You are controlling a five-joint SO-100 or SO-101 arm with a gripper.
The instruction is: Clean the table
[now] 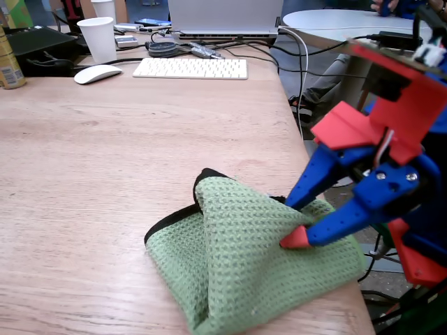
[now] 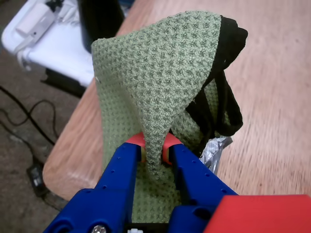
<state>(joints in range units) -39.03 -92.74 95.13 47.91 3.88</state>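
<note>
Table (image 1: pixel 105 174): broad wood top under and ahead of my gripper (image 2: pixel 154 148), bare beyond. My jaws nearly closed, pinching fold of green cloth (image 1: pixel 237 265). Cloth soft, light, limp; grip bunched ridge. Crinkled silvery scrap (image 2: pixel 214 150) beside jaws, maybe foil.

Table (image 1: pixel 105 174), beige-pink wood-grain top: green cloth (image 1: pixel 237 265) near right corner; far edge, keyboard (image 1: pixel 190 68), mouse (image 1: pixel 98 73), white cup (image 1: pixel 99 38), laptop (image 1: pixel 223 17).
</note>
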